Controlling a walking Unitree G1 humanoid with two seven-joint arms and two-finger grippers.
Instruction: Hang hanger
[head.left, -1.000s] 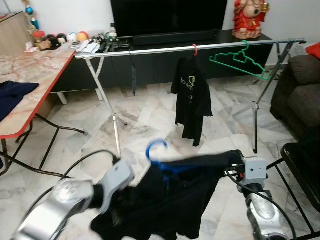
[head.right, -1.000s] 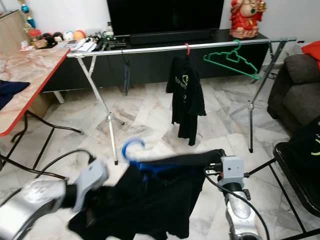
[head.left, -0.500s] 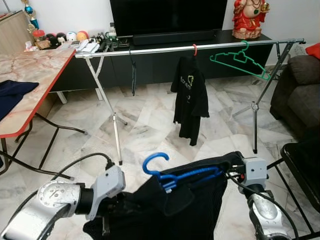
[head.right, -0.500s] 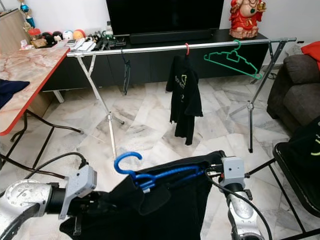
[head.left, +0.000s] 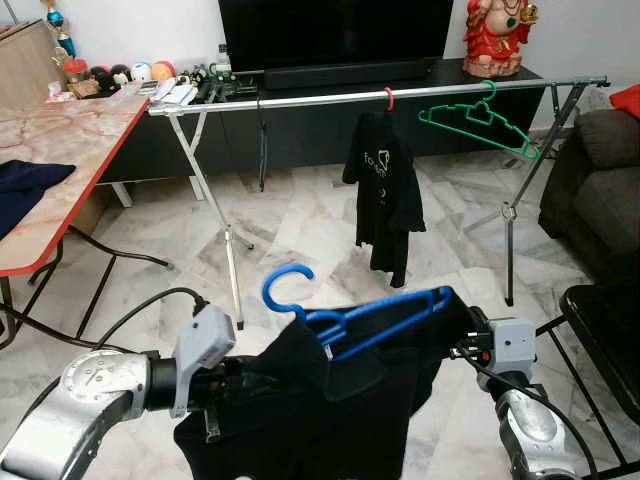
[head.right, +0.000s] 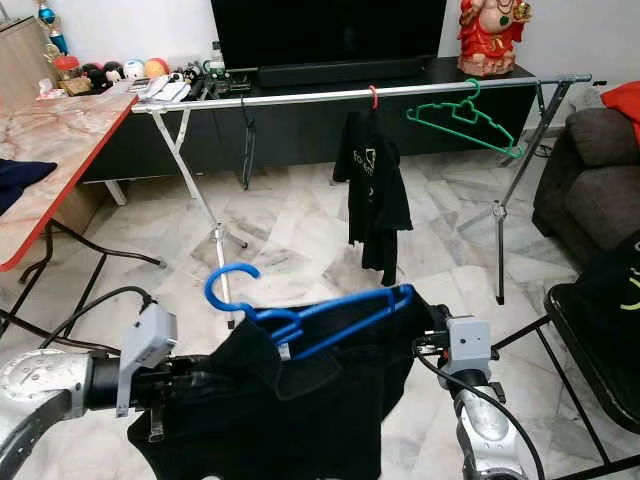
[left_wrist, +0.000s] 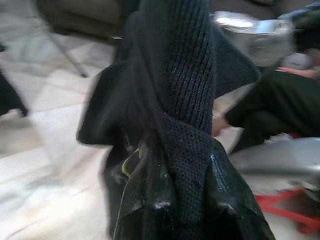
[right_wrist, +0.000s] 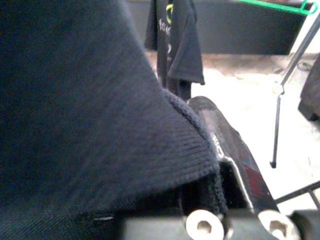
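Both grippers (left_wrist: 170, 200) (right_wrist: 220, 185) clamped on black shirt (head.left: 330, 400) w/ blue hanger (head.left: 350, 320).

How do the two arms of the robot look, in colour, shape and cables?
The left arm is a rounded, shiny silver shell that ends in a pale grey box-shaped wrist block. A black cable loops over it. The right arm is silver too, with a similar grey wrist block that shows a small red detail and thin black wires. One long black finger is glossy.
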